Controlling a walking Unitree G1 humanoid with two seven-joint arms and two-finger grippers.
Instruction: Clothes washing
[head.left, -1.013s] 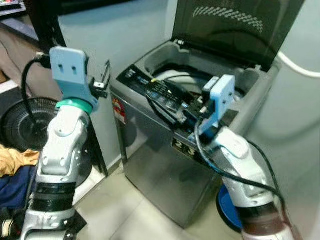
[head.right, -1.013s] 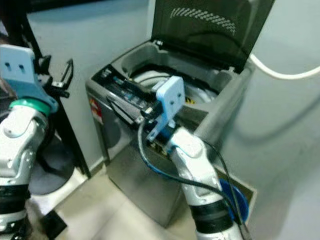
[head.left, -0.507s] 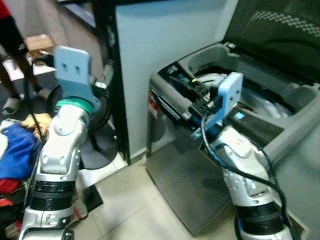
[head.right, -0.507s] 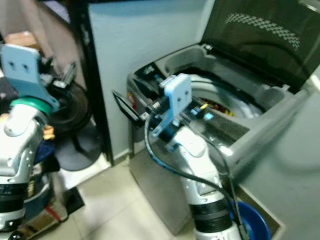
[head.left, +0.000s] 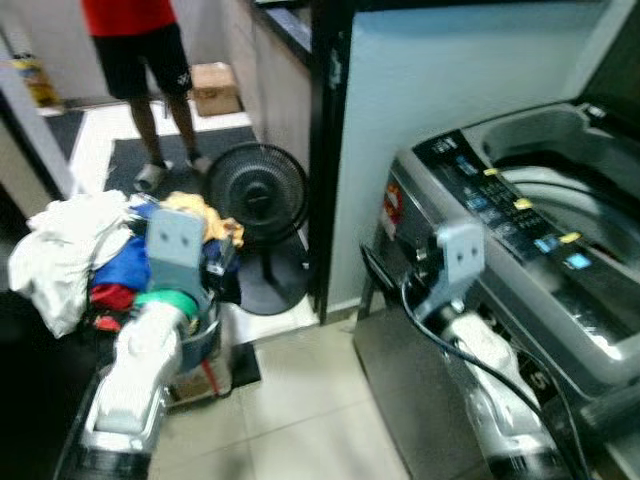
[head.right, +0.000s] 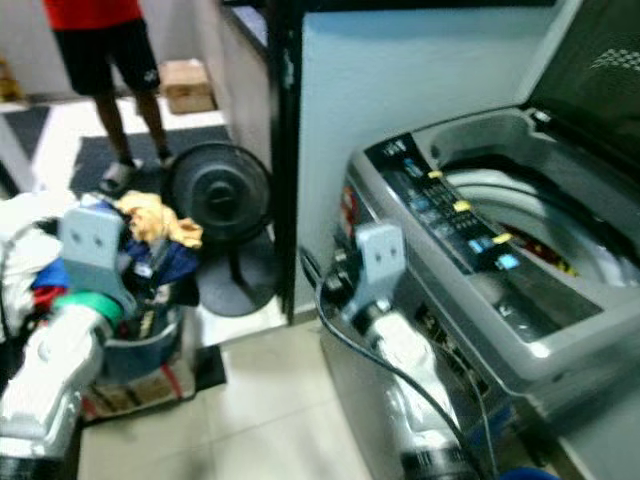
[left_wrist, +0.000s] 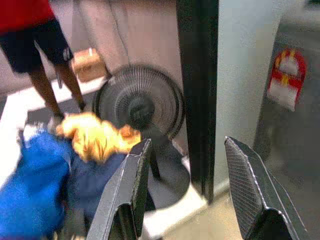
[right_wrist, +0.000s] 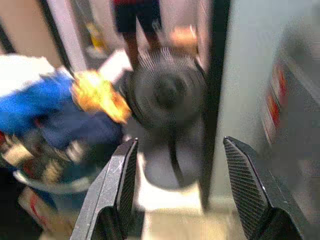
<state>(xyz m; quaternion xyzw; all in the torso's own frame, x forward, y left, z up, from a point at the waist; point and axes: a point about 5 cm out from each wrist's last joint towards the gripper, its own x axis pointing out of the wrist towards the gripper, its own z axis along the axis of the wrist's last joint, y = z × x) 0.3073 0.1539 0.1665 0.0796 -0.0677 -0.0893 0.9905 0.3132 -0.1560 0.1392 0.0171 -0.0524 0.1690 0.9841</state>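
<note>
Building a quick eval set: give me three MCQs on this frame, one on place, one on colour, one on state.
1. Where is the floor fan?
A. Inside the washing machine
B. Between the clothes pile and the washing machine
C. On top of the washing machine

2. What colour is the garment on top of the clothes pile nearest the fan?
A. Yellow-orange
B. Green
C. Purple

3. How is the washing machine lid?
A. Shut
B. Raised open
C. Removed and on the floor

Answers:
1 B: the fan stands on the floor by the black post, pile on one side, machine on the other.
2 A: the yellow-orange garment lies there.
3 B: the drum shows, lid up behind.
</note>
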